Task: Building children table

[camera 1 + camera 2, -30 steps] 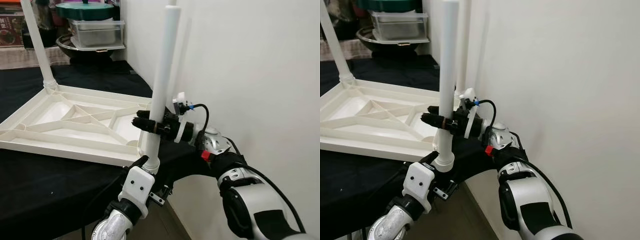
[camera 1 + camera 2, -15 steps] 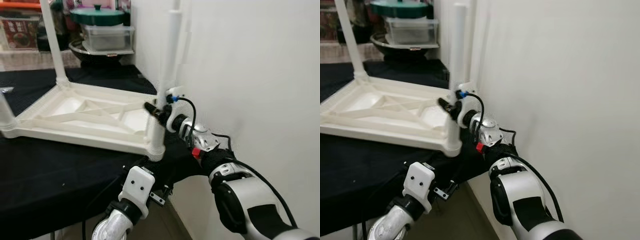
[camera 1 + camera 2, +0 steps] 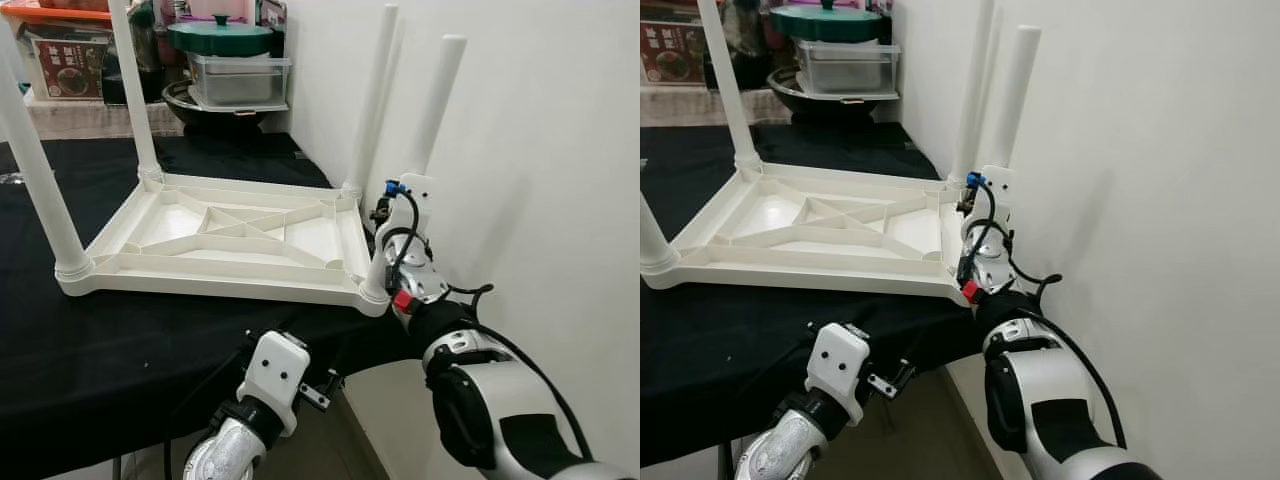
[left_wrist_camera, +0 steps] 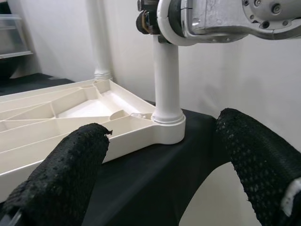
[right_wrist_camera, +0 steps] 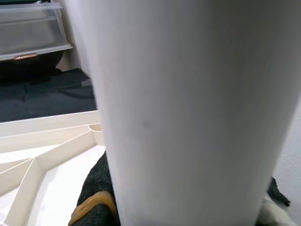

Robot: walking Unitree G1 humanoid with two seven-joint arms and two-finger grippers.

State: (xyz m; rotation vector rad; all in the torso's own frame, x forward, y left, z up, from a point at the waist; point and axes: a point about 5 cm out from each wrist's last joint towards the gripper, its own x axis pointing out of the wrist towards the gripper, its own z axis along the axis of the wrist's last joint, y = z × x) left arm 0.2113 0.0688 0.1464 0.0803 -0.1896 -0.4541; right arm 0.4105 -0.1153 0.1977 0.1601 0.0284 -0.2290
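A white plastic children's table (image 3: pixel 225 235) lies upside down on a black-covered surface (image 3: pixel 120 350) so its legs can be pushed in from above, and all four stand in their corner sockets. The right gripper (image 3: pixel 388 215) pinches the near-right leg (image 3: pixel 415 150) by the wall, probably seating it; the left gripper (image 4: pixel 164 155) hangs spread below the near edge. Print on a far-left box (image 3: pixel 65 70) is unreadable.

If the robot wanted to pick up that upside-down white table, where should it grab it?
Probably by a leg, low down near its socket. The white table lies top-down on the black cloth with round legs standing up, easy for two fingers to close round from the side. The right claw already sits at the near corner leg this way. The flat rim looks harder to pinch.
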